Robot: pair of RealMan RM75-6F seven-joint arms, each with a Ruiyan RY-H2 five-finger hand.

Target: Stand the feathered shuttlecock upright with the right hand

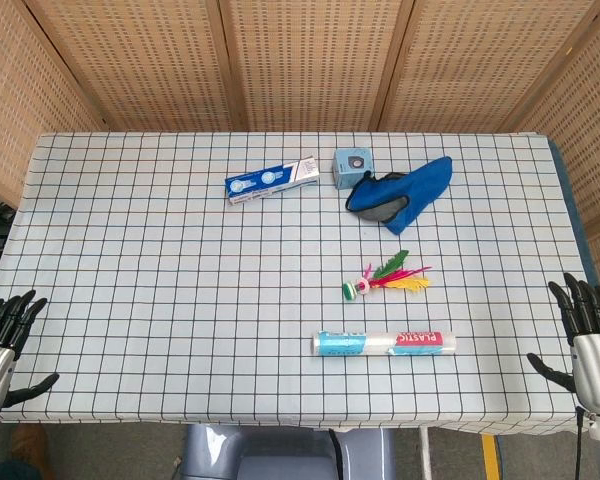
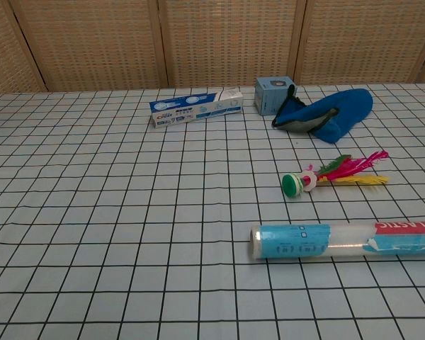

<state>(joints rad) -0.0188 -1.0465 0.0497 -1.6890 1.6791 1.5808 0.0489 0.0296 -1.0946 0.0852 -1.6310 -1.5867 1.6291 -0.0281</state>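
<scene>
The feathered shuttlecock [image 1: 385, 279] [image 2: 331, 174] lies on its side on the checked tablecloth, its green base to the left and its pink, green and yellow feathers fanned to the right. My right hand [image 1: 588, 335] hangs open at the table's right edge, well right of the shuttlecock and touching nothing. At the table's left front corner my left hand [image 1: 4, 340] is open and empty too. Neither hand shows in the chest view.
A clear plastic roll with blue and red labels [image 1: 384, 343] [image 2: 343, 240] lies just in front of the shuttlecock. Farther back are a blue slipper [image 1: 400, 191] [image 2: 327, 113], a small blue box [image 1: 355, 165] [image 2: 273, 95] and a toothpaste box [image 1: 272, 180] [image 2: 195, 107].
</scene>
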